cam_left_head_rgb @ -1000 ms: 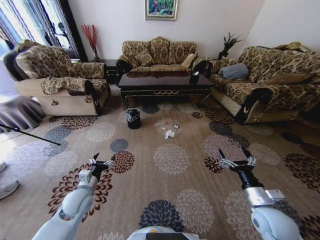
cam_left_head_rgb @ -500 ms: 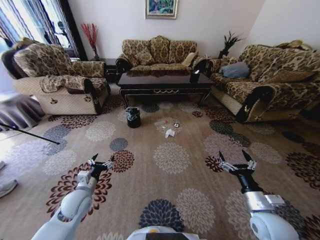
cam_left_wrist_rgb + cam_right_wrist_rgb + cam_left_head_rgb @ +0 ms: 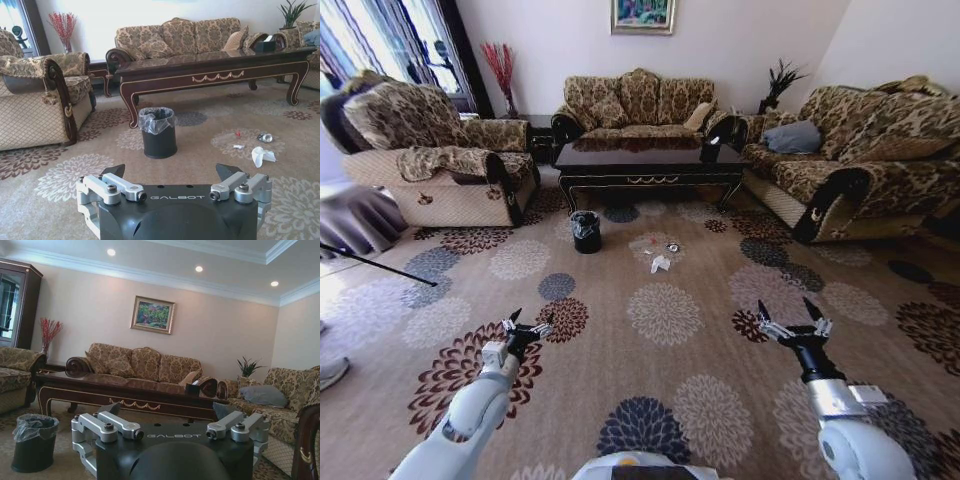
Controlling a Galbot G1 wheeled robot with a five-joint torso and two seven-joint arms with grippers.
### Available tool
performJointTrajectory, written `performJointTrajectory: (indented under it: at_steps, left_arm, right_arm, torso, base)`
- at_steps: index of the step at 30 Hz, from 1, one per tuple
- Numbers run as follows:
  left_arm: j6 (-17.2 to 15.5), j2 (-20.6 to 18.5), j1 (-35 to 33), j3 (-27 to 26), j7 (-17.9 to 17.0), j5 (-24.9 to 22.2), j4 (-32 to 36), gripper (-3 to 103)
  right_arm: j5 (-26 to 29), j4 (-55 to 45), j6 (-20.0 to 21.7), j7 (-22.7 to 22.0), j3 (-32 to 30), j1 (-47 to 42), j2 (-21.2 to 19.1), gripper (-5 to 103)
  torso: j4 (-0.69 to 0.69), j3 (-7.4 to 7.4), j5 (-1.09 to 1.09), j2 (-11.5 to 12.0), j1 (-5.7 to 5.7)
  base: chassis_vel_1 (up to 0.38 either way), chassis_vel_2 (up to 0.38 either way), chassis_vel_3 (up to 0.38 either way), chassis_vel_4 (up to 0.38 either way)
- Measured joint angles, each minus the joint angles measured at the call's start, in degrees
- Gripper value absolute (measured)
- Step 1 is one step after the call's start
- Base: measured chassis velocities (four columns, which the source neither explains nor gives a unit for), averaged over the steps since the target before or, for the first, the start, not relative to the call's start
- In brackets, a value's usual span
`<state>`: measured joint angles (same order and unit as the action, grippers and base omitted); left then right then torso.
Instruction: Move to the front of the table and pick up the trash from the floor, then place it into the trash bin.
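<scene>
Trash point(image 3: 660, 263) lies on the carpet in front of the table point(image 3: 650, 165), just beside the trash bin point(image 3: 586, 232). Crumpled white paper point(image 3: 262, 155) looks light and soft, best pinched across its bunched middle. Both the left end effector point(image 3: 525, 327) and right end effector point(image 3: 794, 327) hover wide open, empty, well short.

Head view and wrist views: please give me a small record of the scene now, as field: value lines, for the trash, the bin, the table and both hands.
trash: crumpled white paper and a shiny ring-like item on the carpet, in front of the table
trash bin: upright on the carpet, beside the table's front left leg, bag-lined
table: between the sofas, beyond the trash
left hand: open, raised over the carpet, well short of the trash
right hand: open, raised likewise
</scene>
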<state>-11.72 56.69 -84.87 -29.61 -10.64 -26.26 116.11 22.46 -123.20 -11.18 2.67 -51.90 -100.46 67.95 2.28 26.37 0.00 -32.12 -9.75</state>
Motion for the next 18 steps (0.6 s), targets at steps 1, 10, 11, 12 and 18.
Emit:
performJointTrajectory:
  at_steps: [1, 10, 11, 12, 18]
  left_arm:
    - [0.00, 0.00, 0.00, 0.00, 0.00, 0.00, 0.00, 100]
    - [0.15, 0.80, 0.29, -0.03, 0.15, -0.01, -0.20, 100]
    - [0.15, 0.80, 0.29, -0.03, 0.15, -0.01, -0.20, 100]
    - [0.25, 1.02, 0.32, -0.24, 0.15, -0.08, 0.00, 100]
    - [1.19, 0.88, 0.15, -1.42, 0.26, -0.54, 1.57, 100]
  right_arm:
    - [0.00, 0.00, 0.00, 0.00, 0.00, 0.00, 0.00, 100]
    - [2.65, 0.61, 0.59, 0.30, 0.80, 1.18, 0.01, 100]
    - [2.65, 0.61, 0.59, 0.30, 0.80, 1.18, 0.01, 100]
    - [3.10, 0.77, 0.22, 0.81, 0.79, 1.20, 0.10, 100]
    - [5.75, 2.41, -2.45, 4.44, 1.61, 2.97, 1.26, 100]
  torso:
    - [0.00, 0.00, 0.00, 0.00, 0.00]
    - [0.01, -1.42, 0.00, 2.33, 0.90]
    - [0.01, -1.42, 0.00, 2.33, 0.90]
    - [0.01, -1.61, 0.00, 2.61, 1.01]
    - [0.00, -2.63, 0.00, 4.12, 1.50]
  base:
    - [0.000, 0.000, 0.000, 0.000]
    - [0.000, 0.000, 0.000, 0.000]
    - [0.000, 0.000, 0.000, 0.000]
    - [0.000, 0.000, 0.000, 0.000]
    - [0.000, 0.000, 0.000, 0.000]
